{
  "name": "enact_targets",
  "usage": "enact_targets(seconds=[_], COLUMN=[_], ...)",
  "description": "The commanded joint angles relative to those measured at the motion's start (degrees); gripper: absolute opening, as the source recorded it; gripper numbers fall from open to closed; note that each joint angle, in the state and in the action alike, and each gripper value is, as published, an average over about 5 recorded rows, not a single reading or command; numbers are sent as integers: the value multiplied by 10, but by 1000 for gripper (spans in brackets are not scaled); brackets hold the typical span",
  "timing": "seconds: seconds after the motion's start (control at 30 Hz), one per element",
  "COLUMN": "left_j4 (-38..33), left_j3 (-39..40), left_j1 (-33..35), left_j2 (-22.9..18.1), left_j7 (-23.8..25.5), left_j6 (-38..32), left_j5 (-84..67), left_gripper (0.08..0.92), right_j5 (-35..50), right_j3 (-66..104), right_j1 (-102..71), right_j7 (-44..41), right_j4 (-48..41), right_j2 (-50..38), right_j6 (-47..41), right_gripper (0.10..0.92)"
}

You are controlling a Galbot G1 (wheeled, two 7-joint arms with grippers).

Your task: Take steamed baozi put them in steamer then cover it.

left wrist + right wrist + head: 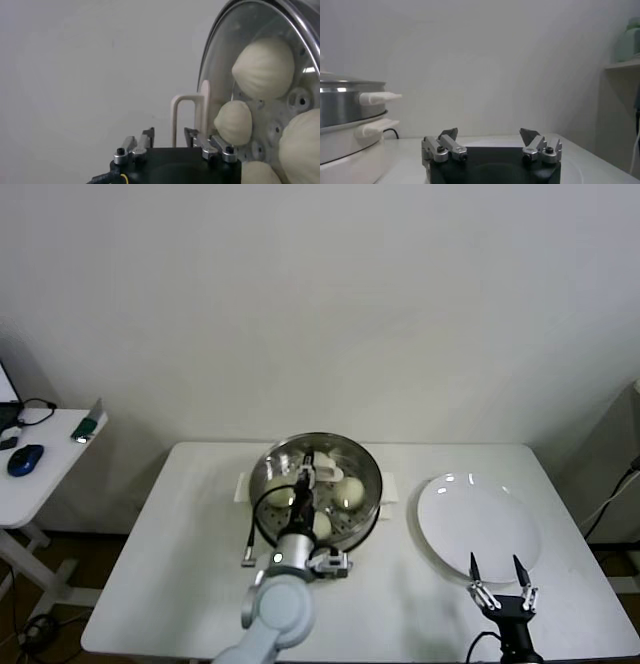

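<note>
A: What sits in the steamer [365, 474]?

B: Baozi [349, 490], cream-white. The head view shows them through the cover [330, 446], which lies on the steel pot at the middle of the tabletop [190, 524]. The left wrist view shows four buns behind the glass, on a perforated tray.

A: And the plate [480, 519]?

B: White, just right of the steamer, with nothing on it.

A: Where is the left claw [309, 467]?

B: Over the cover, at its handle [187, 117]. The wrist view shows its fingers [197, 139] parted, one on each side of the handle's upright loop, with a gap on either side. It is released, not gripping.

A: The right claw [497, 571]?

B: Low at the near edge of the plate, fingers spread wide, holding nothing.

A: What does one view give that the others lack?

B: The right wrist view shows the steamer from the side: the steel wall above a cream-white base, with side handles [379, 97] sticking out, and a cord behind it. Only the head view shows the side table [40, 459] at far left, with a blue mouse [25, 458] on it.
</note>
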Motion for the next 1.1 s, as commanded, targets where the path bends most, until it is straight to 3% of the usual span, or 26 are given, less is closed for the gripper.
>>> enact_targets(seconds=[0.03, 0.27, 0.4, 0.53, 0.7, 0.93, 1.1], left_j4=[-38, -120, -147, -175, -202, -169, -101], left_j3=[2, 1, -12, -58, -174, -375, -426], left_j1=[5, 44, 72, 99, 137, 213, 293], left_j2=[11, 41, 49, 49, 50, 69, 123], left_j7=[9, 11, -30, -107, -179, -161, -152], left_j6=[-3, -13, -30, -91, -156, -220, -311], left_j5=[-19, -71, -127, -292, -569, -854, -1044], left_gripper=[500, 708, 799, 821, 823, 823, 823], right_j5=[-2, -4, -6, -2, 2, -3, -16], right_j3=[0, -8, -9, -4, -4, -5, -6], right_j1=[-1, -1, 0, 2, 3, 6, 10], right_j7=[1, 28, 32, 35, 33, 30, 25], right_j4=[1, 5, 14, 28, 42, 39, 30], right_j2=[-1, -3, -2, -2, -7, -10, -13], right_j6=[-10, -40, -35, -30, -33, -29, -19], right_gripper=[823, 823, 823, 823, 823, 823, 823])
